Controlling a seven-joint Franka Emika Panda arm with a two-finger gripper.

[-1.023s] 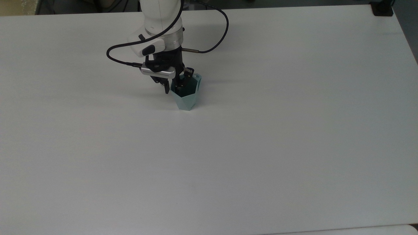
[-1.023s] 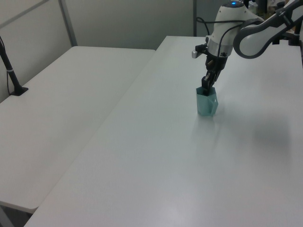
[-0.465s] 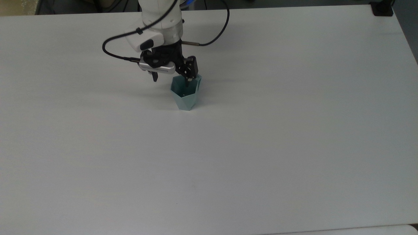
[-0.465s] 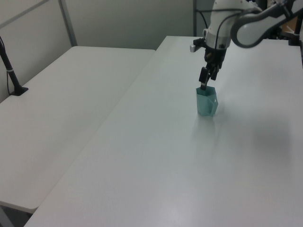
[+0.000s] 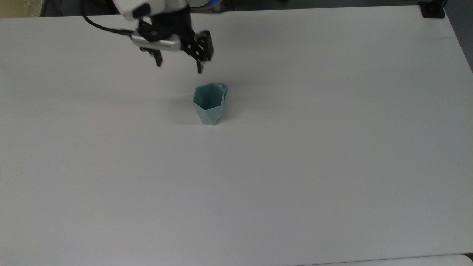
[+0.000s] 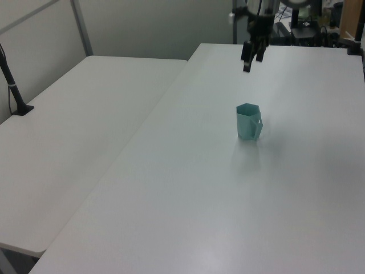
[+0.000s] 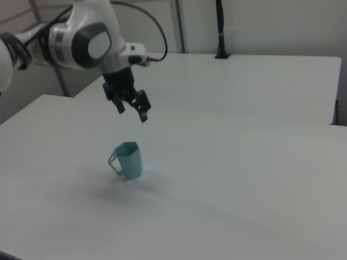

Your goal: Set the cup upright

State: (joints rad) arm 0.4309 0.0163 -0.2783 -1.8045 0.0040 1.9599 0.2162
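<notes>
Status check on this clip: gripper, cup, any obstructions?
Gripper open, empty, raised above the table. Cup upright on its base, mouth up, free of the fingers. Nothing near the cup.

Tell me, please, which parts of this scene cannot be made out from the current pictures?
- The inner bottom of the cup: hidden in the left view and the right view by its own walls, shadowed in the top view.
- The arm above the open gripper: cut off by the top view's upper edge.
</notes>
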